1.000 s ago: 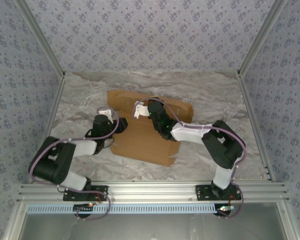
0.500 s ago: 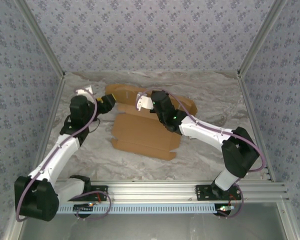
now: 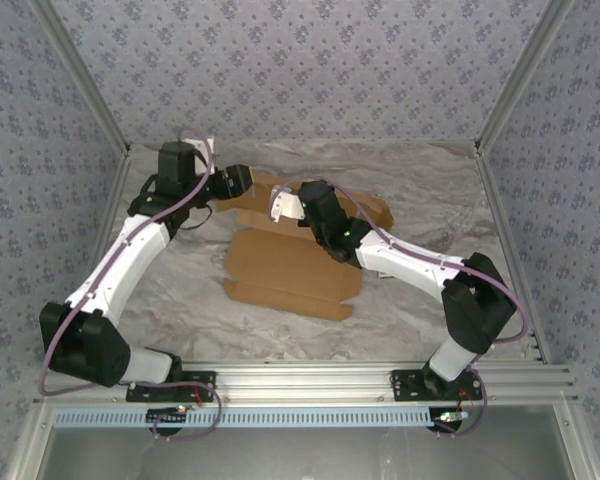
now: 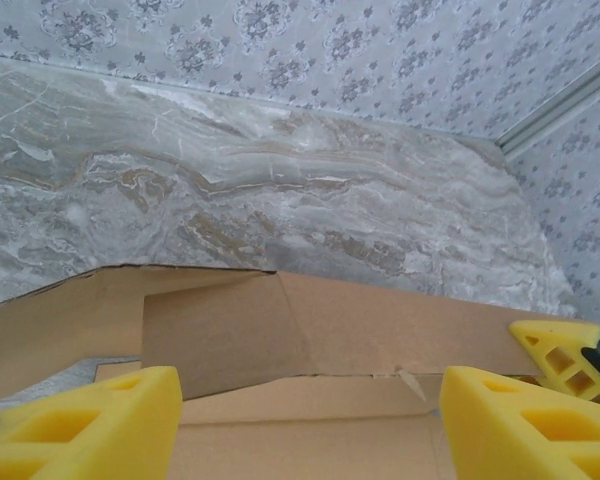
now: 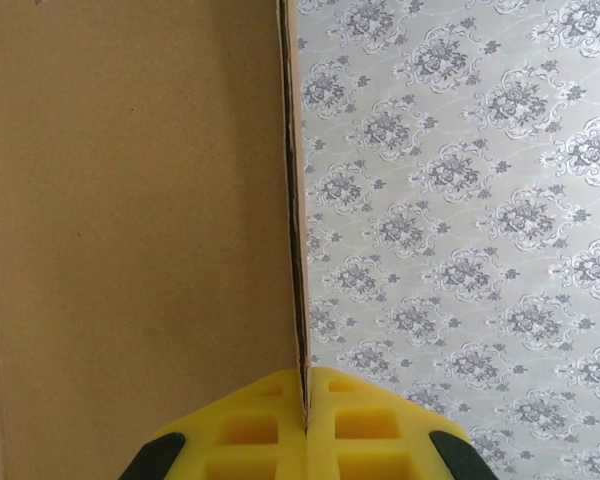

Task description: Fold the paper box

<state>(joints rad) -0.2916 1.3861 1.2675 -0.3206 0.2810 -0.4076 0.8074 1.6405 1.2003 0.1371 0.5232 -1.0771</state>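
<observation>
The paper box (image 3: 290, 268), a brown cardboard sheet, lies mid-table with its back panel raised. My right gripper (image 3: 310, 193) is at that back panel. In the right wrist view its yellow fingers (image 5: 250, 425) are shut (image 5: 305, 405) on the panel's thin edge, with the panel's brown face (image 5: 130, 220) on the left. My left gripper (image 3: 252, 184) reaches over the box's far left corner. In the left wrist view it is open (image 4: 305, 425), its yellow fingertips (image 4: 90, 425) wide apart above the cardboard (image 4: 280, 330), holding nothing.
The marble-patterned table (image 3: 420, 215) is boxed in by wallpapered walls (image 3: 310, 70) at the back and both sides, with metal corner posts (image 3: 510, 85). An aluminium rail (image 3: 300, 380) carrying both arm bases runs along the near edge.
My left arm swung from the box's near left side to its far left corner, and its jaws opened wider. My right arm rose a little, still shut on the back panel.
</observation>
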